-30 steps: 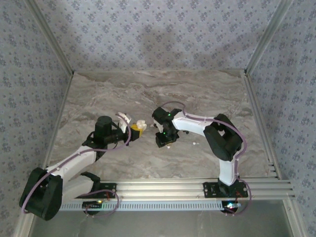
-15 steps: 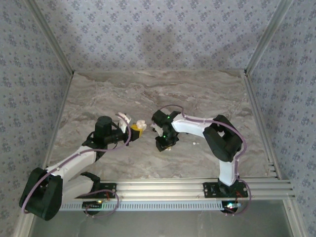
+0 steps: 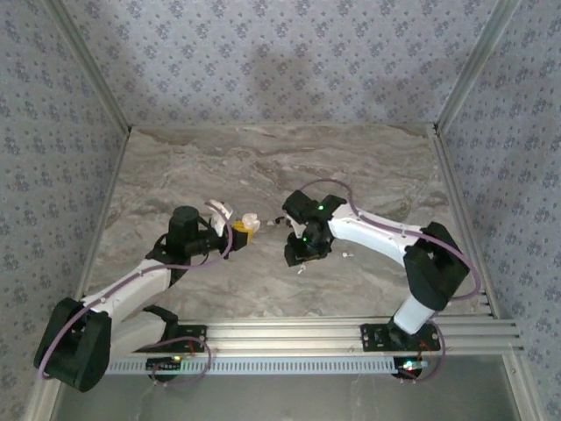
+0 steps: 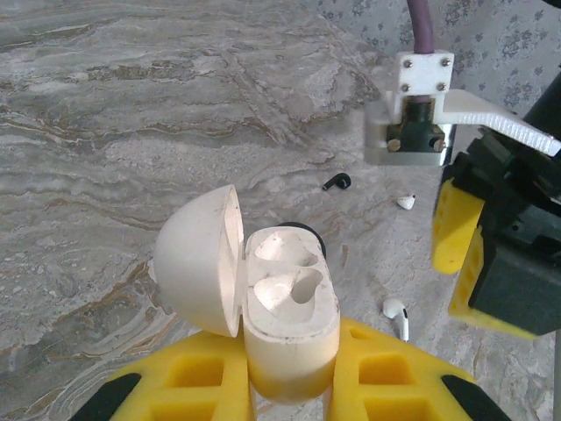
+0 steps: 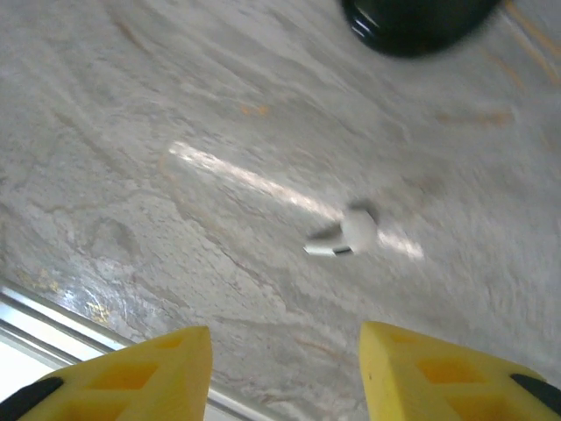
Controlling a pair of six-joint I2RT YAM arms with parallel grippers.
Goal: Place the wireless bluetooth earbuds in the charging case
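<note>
My left pincer [image 4: 289, 390] is clamped on the charging case [image 4: 291, 324], a smooth cream puck with its domed lid hinged open and two glossy hollows bare. A white short-stemmed earbud [image 4: 396, 316] lies on the veined marble table [image 4: 131, 132] just right of the case. My right pincer [image 5: 285, 368] hangs there, fingers apart, empty.

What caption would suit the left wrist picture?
Left pincer holds the open, empty charging case; an earbud lies on the table.
</note>
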